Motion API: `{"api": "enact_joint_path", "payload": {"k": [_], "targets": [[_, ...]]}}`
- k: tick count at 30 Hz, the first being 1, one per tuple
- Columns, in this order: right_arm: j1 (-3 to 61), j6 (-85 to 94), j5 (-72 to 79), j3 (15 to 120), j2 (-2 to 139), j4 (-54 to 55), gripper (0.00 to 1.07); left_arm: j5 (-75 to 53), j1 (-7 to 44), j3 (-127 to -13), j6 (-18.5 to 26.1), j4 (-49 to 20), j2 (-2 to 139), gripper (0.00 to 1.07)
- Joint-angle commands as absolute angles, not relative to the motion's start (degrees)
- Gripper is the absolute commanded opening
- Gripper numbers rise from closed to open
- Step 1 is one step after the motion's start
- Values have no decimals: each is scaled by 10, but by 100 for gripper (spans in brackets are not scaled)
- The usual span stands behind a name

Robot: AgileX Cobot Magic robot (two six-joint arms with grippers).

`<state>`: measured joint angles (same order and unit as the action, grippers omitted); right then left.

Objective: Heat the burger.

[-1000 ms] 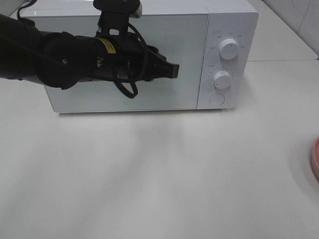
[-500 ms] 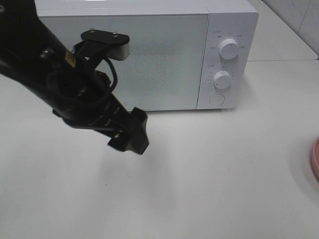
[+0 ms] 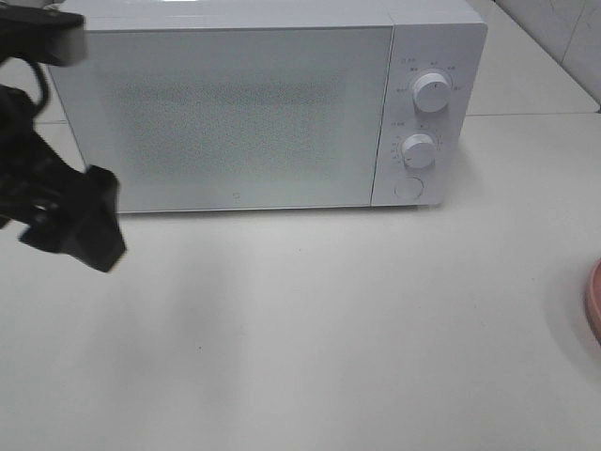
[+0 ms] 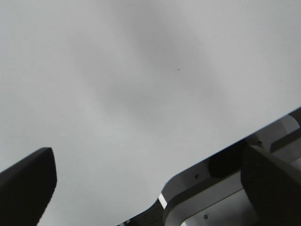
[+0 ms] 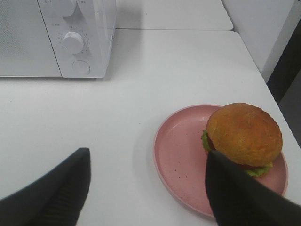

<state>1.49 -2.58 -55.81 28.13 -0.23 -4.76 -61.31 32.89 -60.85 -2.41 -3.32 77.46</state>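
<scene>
The burger (image 5: 244, 133), with a golden-brown bun and green lettuce showing, sits on the far side of a pink plate (image 5: 181, 165) in the right wrist view. My right gripper (image 5: 146, 193) hovers open above the table beside the plate, one dark finger (image 5: 240, 195) overlapping the plate's edge in the picture. Nothing is between its fingers. In the exterior high view only a sliver of the plate (image 3: 593, 301) shows at the right edge, and the burger is out of view there. My left gripper (image 3: 80, 225) hangs at the far left, in front of the microwave's lower left corner. It is open and empty (image 4: 150, 188).
A white microwave (image 3: 235, 103) stands at the back with its door closed; two knobs (image 3: 430, 91) and a round button (image 3: 408, 188) are on its right panel. The same microwave (image 5: 28, 42) shows in the right wrist view. The white table (image 3: 329, 329) runs in front of it.
My left arm has swung away from the front of the microwave door, down and to the far left. The door stays closed and the plate has not moved.
</scene>
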Motion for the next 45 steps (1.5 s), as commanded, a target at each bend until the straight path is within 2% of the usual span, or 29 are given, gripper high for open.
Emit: {"api": "enact_joint_path", "payload": {"k": [1,2,3,4,5,6,10,16,19,24,25,30,33,35,38,45], "targets": [[13,-26,-551,281,-22,-47,63,-643,230,-608,15,-38,724,100],[13,-26,-551,281,-22,-47,63,-643,230,-608,15,-38,724,100],[13,-26,-551,281,-22,-47,63,-652,183,-608,38,-51,702,100],[13,-26,-551,281,-22,-47,63,-657,158,-608,48,-58,690,100],[13,-26,-551,281,-22,-47,63,-657,158,-608,48,-58,690,100],[13,-26,-551,281,-22,-47,63,-662,119,-606,51,-76,665,100],[13,-28,-551,281,-22,-47,63,-659,74,-555,61,-86,596,100],[13,-28,-551,281,-22,-47,63,-650,73,-453,59,-87,487,100],[13,-28,-551,281,-22,-47,63,-647,73,-439,59,-87,470,100],[13,-28,-551,281,-22,-47,63,-647,73,-358,59,-87,337,100],[13,-28,-551,281,-22,-47,63,-647,73,-358,59,-87,337,100],[13,-28,-551,281,-22,-47,63,-654,73,-323,59,-77,158,100],[13,-28,-551,281,-22,-47,63,-654,73,-319,59,-76,130,100],[13,-28,-551,281,-22,-47,63,-641,73,-310,64,-72,36,100],[13,-28,-551,281,-22,-47,63,-614,74,-295,60,-60,-19,100],[13,-28,-551,281,-20,-48,63,-614,74,-296,58,-56,1,100]]}}
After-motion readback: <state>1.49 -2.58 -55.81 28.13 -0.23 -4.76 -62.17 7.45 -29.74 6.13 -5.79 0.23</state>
